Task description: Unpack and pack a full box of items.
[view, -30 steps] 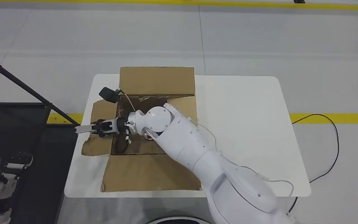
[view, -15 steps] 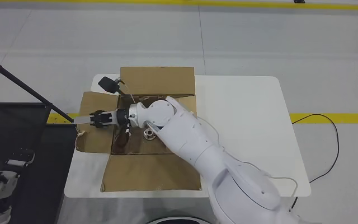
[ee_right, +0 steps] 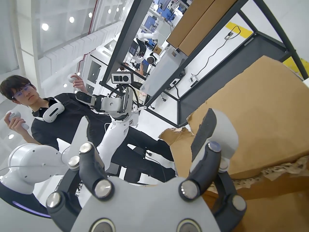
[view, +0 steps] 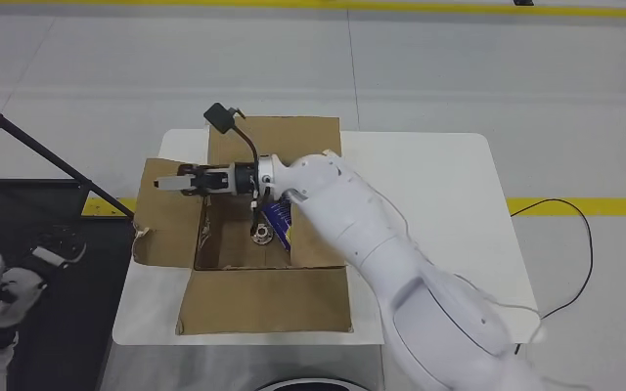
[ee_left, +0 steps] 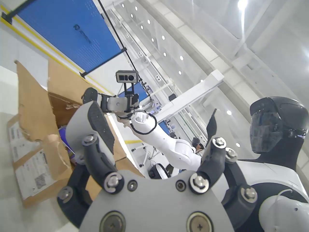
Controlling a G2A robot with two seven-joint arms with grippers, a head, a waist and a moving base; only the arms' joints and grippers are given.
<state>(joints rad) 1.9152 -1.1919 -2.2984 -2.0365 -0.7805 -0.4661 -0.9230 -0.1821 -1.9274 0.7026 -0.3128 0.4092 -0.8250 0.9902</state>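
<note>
An open cardboard box sits on the left half of the white table, all its flaps folded out but the right one, which lies over part of the opening. Inside lie a blue item and a small round metal piece. My right gripper hovers over the far part of the torn left flap, open and empty. In the right wrist view that gripper has the flap's ragged edge just beside one finger. My left gripper is open and empty, low beside the box and looking up at the right arm.
A black rack with a slanted black pole stands just off the table's left edge. The right half of the table is bare. A black cable lies on the floor at the right.
My right gripper has swung from the near part of the left flap toward the far part. The flap now lies flatter and wider, and the blue item has come into sight inside the box.
</note>
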